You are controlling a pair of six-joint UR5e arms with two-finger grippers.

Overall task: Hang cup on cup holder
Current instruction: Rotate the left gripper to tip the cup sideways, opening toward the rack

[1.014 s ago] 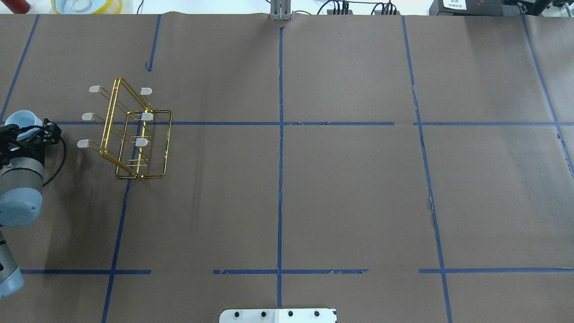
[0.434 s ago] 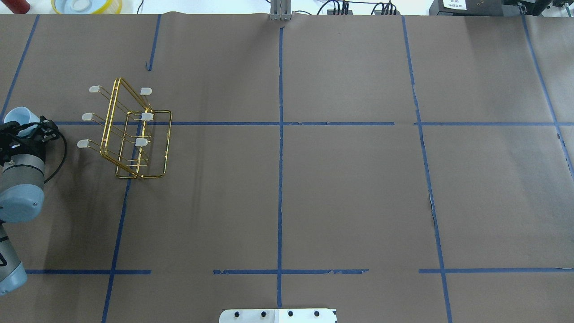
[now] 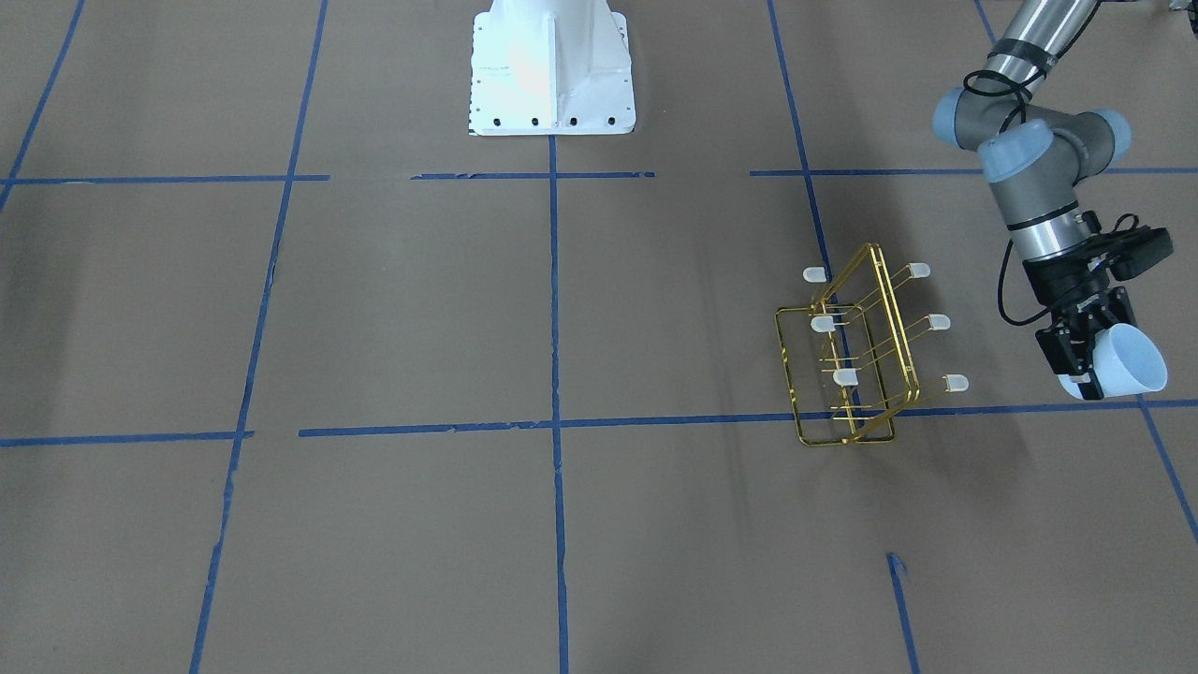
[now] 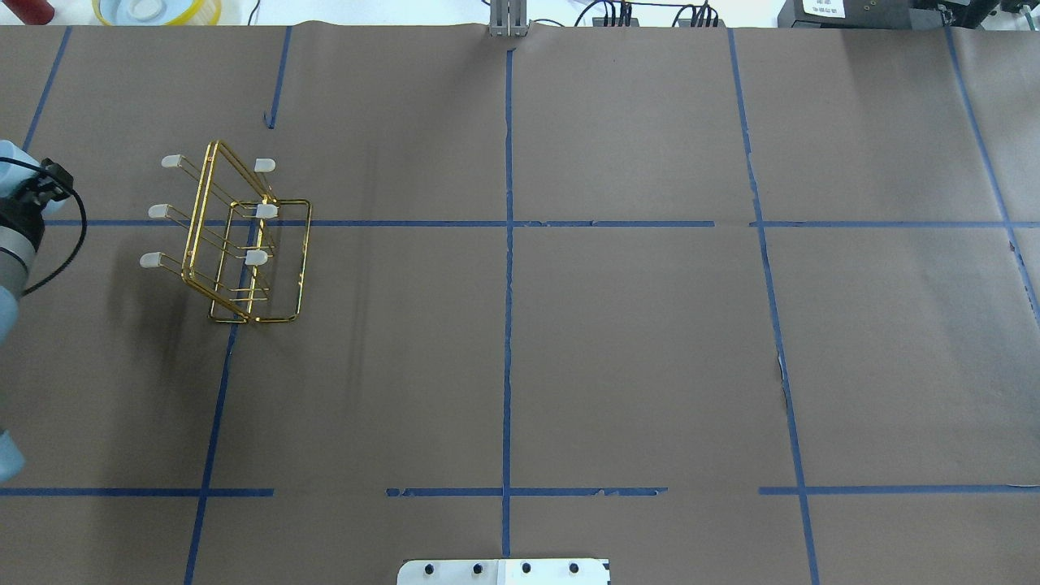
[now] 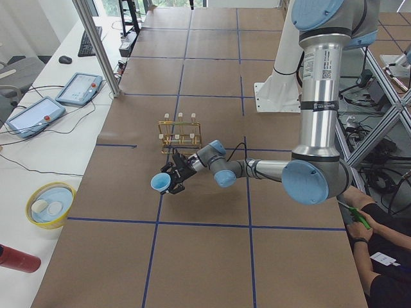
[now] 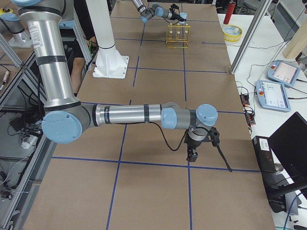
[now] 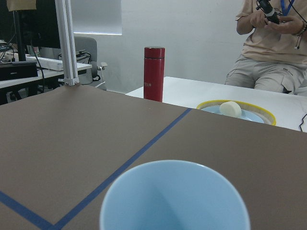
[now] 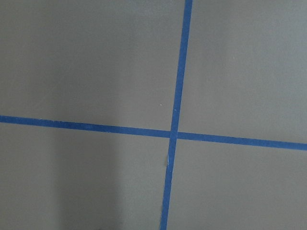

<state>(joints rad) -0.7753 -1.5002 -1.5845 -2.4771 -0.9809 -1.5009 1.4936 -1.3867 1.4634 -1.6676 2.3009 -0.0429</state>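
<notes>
The pale blue cup (image 3: 1126, 365) is held in my left gripper (image 3: 1076, 367), which is shut on its lower part; the cup lies tilted with its mouth turned away from the rack. It hangs above the table beside the cup holder (image 3: 856, 360), a gold wire rack with white-capped prongs, apart from it. The overhead view shows much of the cup (image 4: 6, 154) at the left edge, left of the rack (image 4: 244, 244). The left wrist view looks into the cup's open mouth (image 7: 175, 201). My right gripper (image 6: 192, 155) hangs low over bare table far from the rack; I cannot tell whether it is open.
A red bottle (image 7: 154, 73) and a yellow-rimmed bowl (image 7: 235, 112) stand on the white side table beyond the table's left end, where a person sits. The robot's white base (image 3: 550, 65) is at the middle of the table's edge. Blue tape lines cross the brown paper.
My left arm has carried the cup further left and toward the far side in the overhead view, away from the rack, until it is partly out of frame. The rack has not moved.
</notes>
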